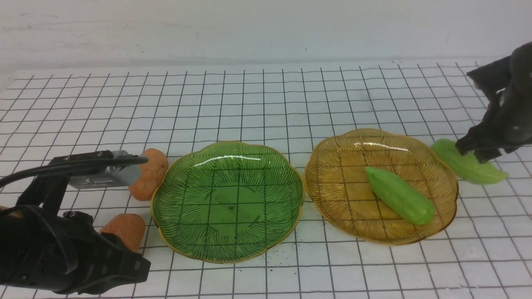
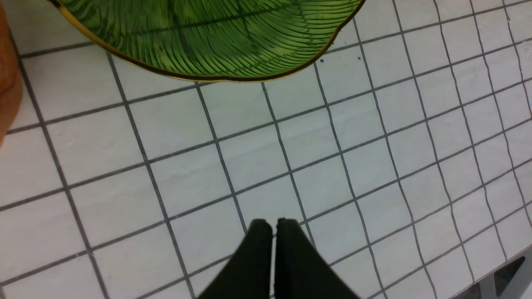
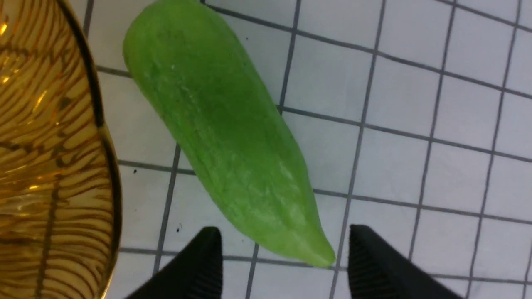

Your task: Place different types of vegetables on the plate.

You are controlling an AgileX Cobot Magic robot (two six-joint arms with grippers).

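right gripper (image 3: 284, 228), jaws wide over smooth light-green tapered cucumber-like piece (image 3: 224, 137): centre on thicker middle, not tip, before closing.

left arm (image 1: 62, 253) sits low at eight o'clock, left gripper (image 2: 274, 222) pinched closed; right arm (image 1: 509, 112) at three o'clock, right gripper (image 3: 284, 232) jaws spread, pointing down.

The table (image 1: 266, 91) lies open across its far half and the green plate (image 1: 227, 202) is bare, but the far potato (image 1: 151, 174) and near potato (image 1: 124, 230) crowd its left rim, a cucumber (image 1: 399, 195) lies across the amber plate (image 1: 341, 182), and a loose cucumber (image 1: 474, 168) lies just beside that plate's right rim.
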